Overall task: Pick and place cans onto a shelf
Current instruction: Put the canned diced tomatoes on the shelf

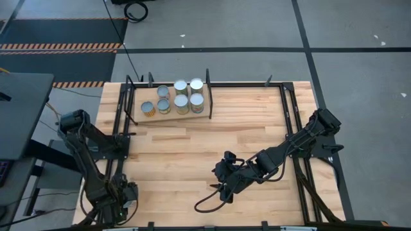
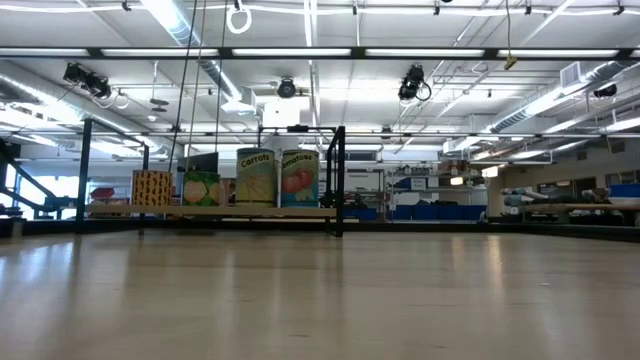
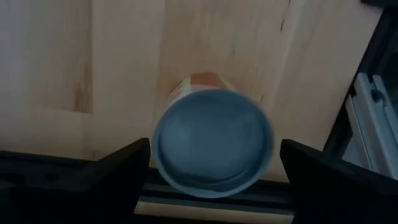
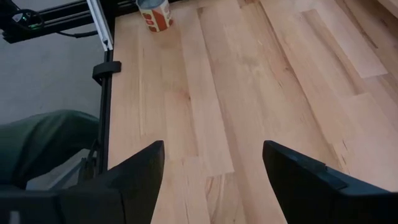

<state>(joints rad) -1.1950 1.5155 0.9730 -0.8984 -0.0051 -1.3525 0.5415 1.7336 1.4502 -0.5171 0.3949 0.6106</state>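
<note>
High view shows seven cans standing on the shelf at about eleven o'clock of the counter, every one upright, its long axis vertical and its round silver top facing the ceiling. They sit in two close rows, touching or nearly so, just left of the black upright divider. The shelf is a pale wood plank edged with thin black rods; the counter is butcher-block strips of light wood inside a black metal frame.

From the low view the cans are smooth cylinders with printed paper labels in yellow, green and red.

At seven o'clock, the left hand hangs over one more can at the counter's near-left edge. That can also stands upright, its dull metal lid a clean circle with a raised rim and an orange label below it. The two dark fingers stand wide, one on each side of the lid, gripping nothing.

At five o'clock the right hand hovers over bare wood, its fingers spread and empty; the lone can appears far off beyond them.
</note>
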